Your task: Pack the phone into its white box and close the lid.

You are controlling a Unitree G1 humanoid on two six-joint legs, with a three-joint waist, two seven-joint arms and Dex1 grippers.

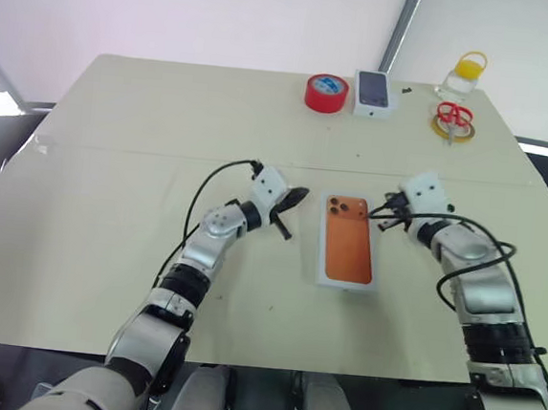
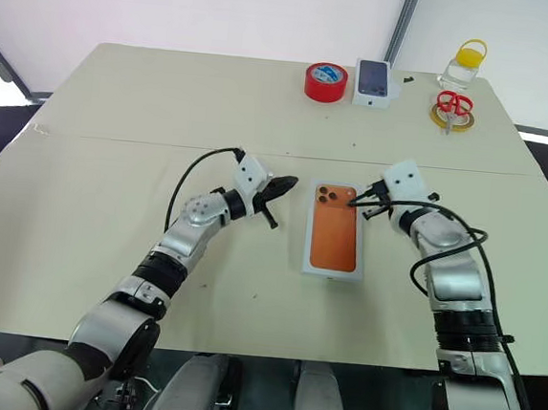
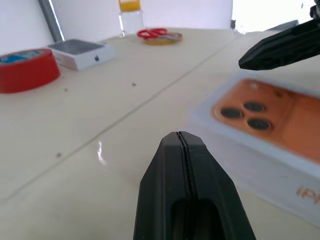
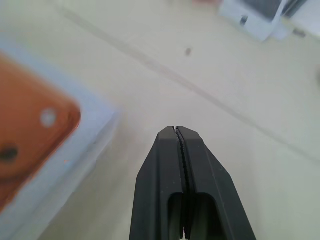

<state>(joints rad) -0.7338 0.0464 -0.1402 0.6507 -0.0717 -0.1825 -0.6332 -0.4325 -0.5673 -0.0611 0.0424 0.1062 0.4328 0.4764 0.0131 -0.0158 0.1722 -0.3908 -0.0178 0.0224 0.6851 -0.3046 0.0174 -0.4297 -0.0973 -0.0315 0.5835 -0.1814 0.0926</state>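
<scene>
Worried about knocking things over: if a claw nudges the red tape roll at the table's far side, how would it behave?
The red tape roll lies flat on its side, so it would probably slide, not roll. It looks rigid and light, unlikely to tip.

Matt white cardboard box [image 1: 346, 280], orange print; smooth cream table [image 1: 115, 153]; glossy red tape roll [image 1: 326, 93].

Both arms are showing silver-grey metal shells at the forearms, with ribbed black rings at the joints and pale casings toward the shoulders. A white boxy camera housing is sitting on each wrist, and black cables are looping out from it along the forearm. The left claw [image 1: 297, 196] and the right claw [image 2: 360, 202] are each ending in two matte black, wedge-shaped plastic fingers, tapering to a thin seam
</scene>
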